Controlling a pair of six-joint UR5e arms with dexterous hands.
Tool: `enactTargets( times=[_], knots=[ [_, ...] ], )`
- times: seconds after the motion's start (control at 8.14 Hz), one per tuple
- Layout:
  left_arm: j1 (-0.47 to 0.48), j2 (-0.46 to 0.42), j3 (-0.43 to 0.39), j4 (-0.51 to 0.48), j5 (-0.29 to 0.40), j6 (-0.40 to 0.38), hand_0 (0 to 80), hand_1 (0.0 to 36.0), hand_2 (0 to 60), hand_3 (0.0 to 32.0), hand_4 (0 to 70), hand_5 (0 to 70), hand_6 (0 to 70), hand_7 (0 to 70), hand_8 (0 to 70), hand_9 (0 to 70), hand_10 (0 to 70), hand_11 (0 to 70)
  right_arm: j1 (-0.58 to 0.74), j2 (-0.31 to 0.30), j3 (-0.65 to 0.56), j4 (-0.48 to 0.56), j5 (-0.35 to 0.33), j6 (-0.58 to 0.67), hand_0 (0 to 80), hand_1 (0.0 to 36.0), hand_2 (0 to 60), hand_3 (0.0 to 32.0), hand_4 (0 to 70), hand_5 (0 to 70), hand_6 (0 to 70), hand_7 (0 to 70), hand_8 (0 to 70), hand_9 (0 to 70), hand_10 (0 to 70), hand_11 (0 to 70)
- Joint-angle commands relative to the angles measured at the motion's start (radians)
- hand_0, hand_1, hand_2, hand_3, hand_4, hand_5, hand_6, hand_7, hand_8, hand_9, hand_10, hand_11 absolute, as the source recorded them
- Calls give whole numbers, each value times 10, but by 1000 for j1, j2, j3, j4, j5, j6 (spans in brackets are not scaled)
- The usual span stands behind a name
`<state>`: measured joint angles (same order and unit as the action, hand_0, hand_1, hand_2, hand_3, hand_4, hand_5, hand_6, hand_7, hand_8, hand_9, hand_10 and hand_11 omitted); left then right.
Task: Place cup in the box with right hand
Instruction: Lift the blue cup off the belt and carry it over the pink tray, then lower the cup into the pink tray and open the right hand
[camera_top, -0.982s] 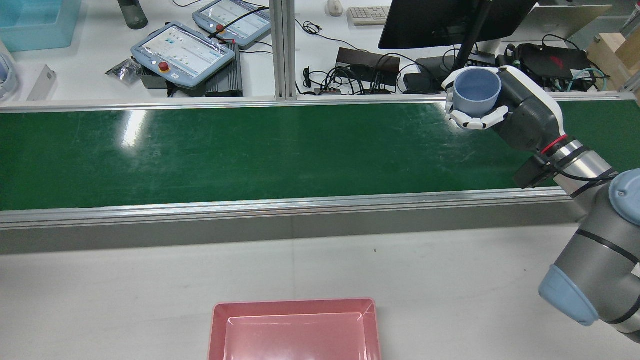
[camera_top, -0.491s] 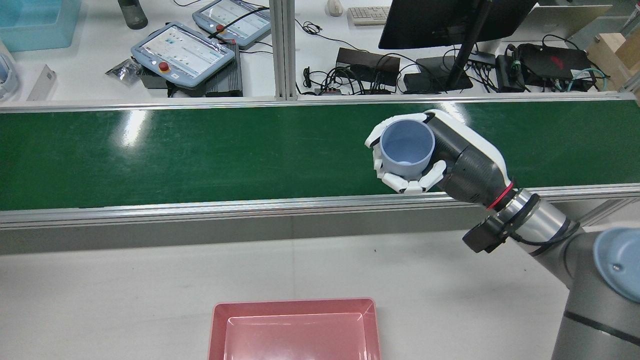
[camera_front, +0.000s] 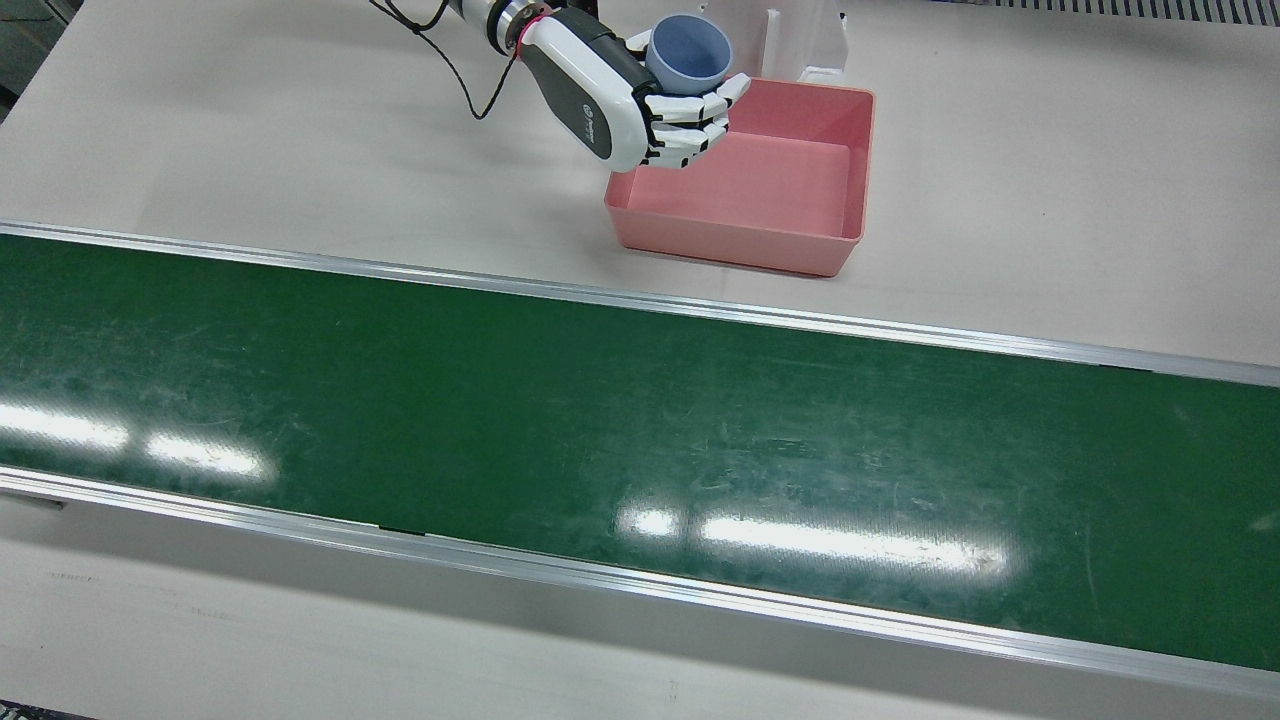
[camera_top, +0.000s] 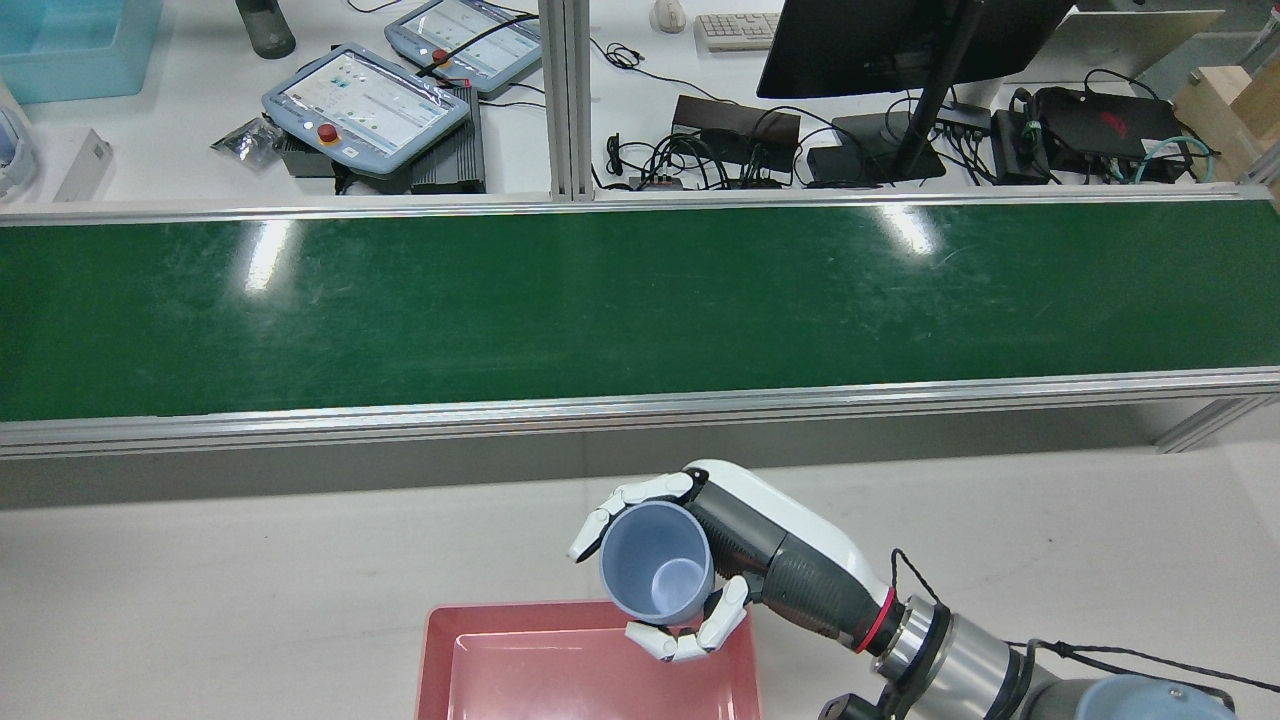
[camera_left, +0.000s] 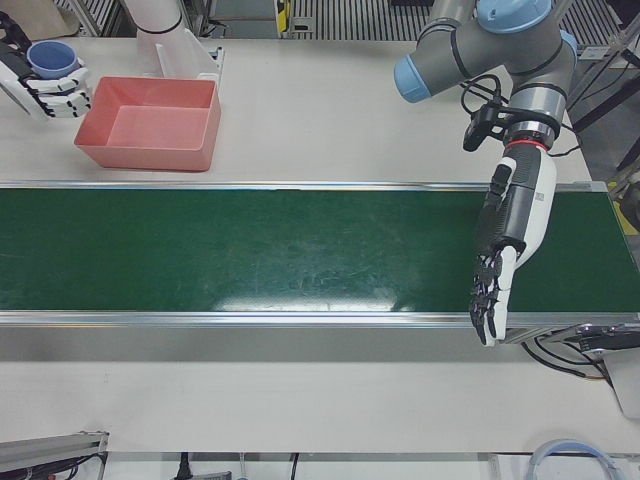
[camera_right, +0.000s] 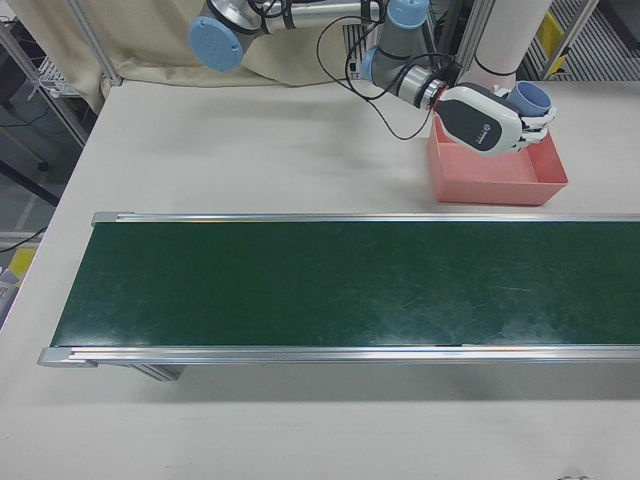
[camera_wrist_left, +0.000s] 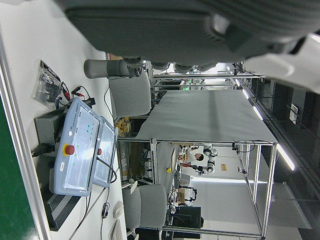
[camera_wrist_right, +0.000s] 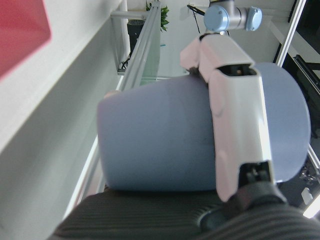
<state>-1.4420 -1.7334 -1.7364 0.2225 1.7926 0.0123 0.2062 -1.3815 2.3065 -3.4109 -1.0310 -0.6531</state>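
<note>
Cup (camera_top: 655, 577), pale blue and upright with its mouth open to the ceiling, sits wrapped in the fingers of the right hand (camera_top: 730, 570), raised above the pink box (camera_front: 770, 190) near the box's ten o'clock corner in the front view. Left hand (camera_left: 500, 265) hangs over the green conveyor belt (camera_front: 640, 450), fingers straight, grasping nothing.
</note>
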Motion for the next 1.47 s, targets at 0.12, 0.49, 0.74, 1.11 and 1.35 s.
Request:
enactTargets(
  times=[0.12,0.49,0.74,1.11,1.35],
  knots=[
    [0,0,0,0,-1,0,0,0,0,0,0,0,0,0,0,0,0,0,-143,16,-76,51,54,-48,585,360,600,0,106,163,299,700,512,700,281,431],
    [0,0,0,0,-1,0,0,0,0,0,0,0,0,0,0,0,0,0,-146,10,-75,51,54,-48,578,262,60,0,0,71,31,39,0,0,0,16],
    [0,0,0,0,1,0,0,0,0,0,0,0,0,0,0,0,0,0,-146,6,-76,50,52,-43,546,229,36,0,0,60,27,37,0,0,0,1],
    [0,0,0,0,1,0,0,0,0,0,0,0,0,0,0,0,0,0,-76,10,-56,53,55,5,480,145,7,0,17,36,27,69,0,0,0,0],
    [0,0,0,0,-1,0,0,0,0,0,0,0,0,0,0,0,0,0,136,22,-19,53,86,120,433,101,30,0,2,24,44,175,0,31,0,1]
  ],
)
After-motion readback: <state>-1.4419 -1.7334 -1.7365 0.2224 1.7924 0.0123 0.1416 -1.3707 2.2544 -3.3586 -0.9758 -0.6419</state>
